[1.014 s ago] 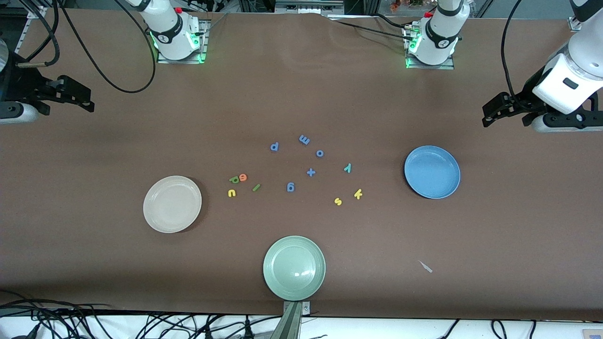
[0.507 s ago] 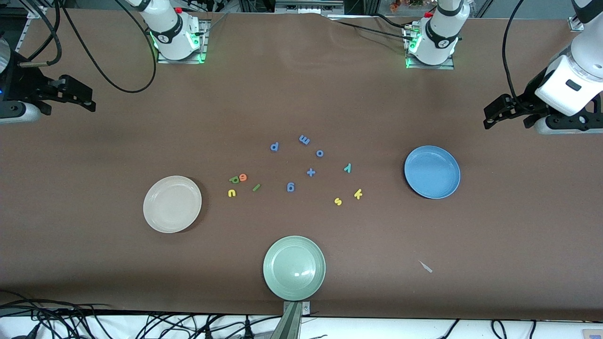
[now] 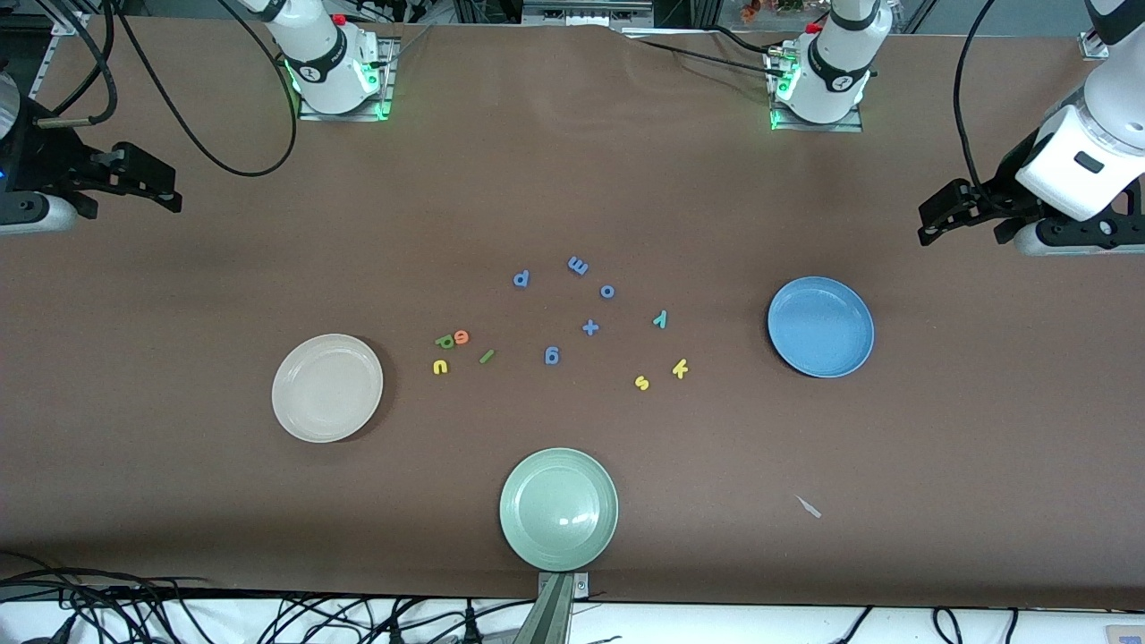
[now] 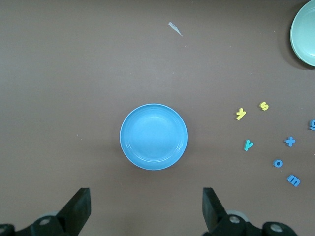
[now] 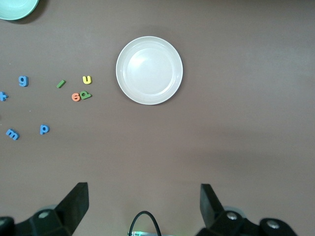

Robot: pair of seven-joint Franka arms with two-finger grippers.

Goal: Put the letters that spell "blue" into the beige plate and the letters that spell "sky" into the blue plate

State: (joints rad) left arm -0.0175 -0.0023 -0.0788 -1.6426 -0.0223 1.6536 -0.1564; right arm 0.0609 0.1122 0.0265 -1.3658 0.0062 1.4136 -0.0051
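nothing picked yet: both my left gripper (image 4: 145,209) and right gripper (image 5: 143,204) hang apart, waiting at the table ends. blue plate (image 3: 820,326) and beige plate (image 3: 327,387) sit bare. next i'd judge a reach for the yellow k (image 3: 681,368) near the blue plate, pinching it thinly.

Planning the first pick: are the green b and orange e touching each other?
Touching. In the right wrist view the green b and orange e sit edge against edge, no table showing between.

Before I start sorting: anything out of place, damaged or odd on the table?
One oddity: a small pale scrap lies on the brown table, nearer the front camera than the round blue plate; it resembles litter, not a letter. The green b and orange e touch. Both grippers are open and empty.
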